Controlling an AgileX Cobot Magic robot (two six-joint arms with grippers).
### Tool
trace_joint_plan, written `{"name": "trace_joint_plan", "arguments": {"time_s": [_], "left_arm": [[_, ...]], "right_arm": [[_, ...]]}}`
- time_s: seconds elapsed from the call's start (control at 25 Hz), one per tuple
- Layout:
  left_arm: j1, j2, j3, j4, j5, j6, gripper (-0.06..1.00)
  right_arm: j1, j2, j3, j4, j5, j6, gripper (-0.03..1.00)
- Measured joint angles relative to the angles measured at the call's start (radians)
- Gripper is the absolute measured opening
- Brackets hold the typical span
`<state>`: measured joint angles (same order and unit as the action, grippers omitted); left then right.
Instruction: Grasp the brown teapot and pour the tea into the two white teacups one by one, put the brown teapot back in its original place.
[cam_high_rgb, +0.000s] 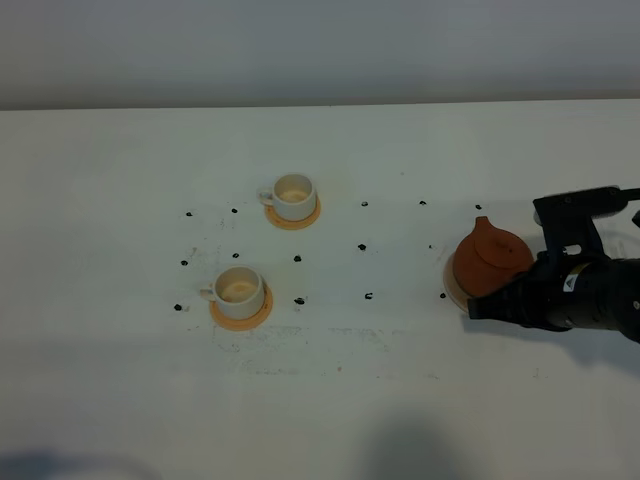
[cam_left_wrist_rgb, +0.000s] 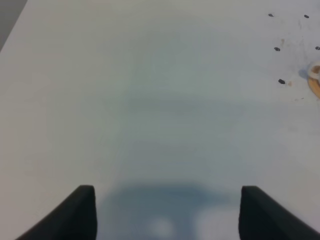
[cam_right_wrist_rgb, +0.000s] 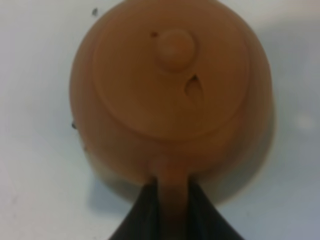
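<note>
The brown teapot (cam_high_rgb: 490, 258) sits at the right of the table over the pale beige coaster (cam_high_rgb: 449, 286), whose edge shows on its left. The lid is on, so any tea is hidden. My right gripper (cam_high_rgb: 481, 307) is shut on the teapot's loop handle; in the right wrist view its fingers (cam_right_wrist_rgb: 145, 200) press both sides of the handle below the pot (cam_right_wrist_rgb: 170, 85). Two white teacups stand on orange coasters left of centre: the far one (cam_high_rgb: 294, 196) and the near one (cam_high_rgb: 238, 288). My left gripper (cam_left_wrist_rgb: 167, 195) is open over bare table and is out of the exterior view.
Small black marks (cam_high_rgb: 364, 246) dot the white table (cam_high_rgb: 120, 180) around the cups and between them and the teapot. An orange coaster's edge (cam_left_wrist_rgb: 315, 82) shows at the side of the left wrist view.
</note>
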<state>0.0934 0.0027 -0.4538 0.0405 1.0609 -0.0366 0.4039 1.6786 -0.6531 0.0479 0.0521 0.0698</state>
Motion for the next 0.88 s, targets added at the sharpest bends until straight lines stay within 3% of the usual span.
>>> {"name": "trace_joint_plan", "arguments": {"time_s": [0.88], "left_arm": [[0.000,0.000,0.000,0.000,0.000,0.000,0.57]], "right_arm": [[0.000,-0.070,-0.039,0.005,0.017,-0.047,0.09]]}}
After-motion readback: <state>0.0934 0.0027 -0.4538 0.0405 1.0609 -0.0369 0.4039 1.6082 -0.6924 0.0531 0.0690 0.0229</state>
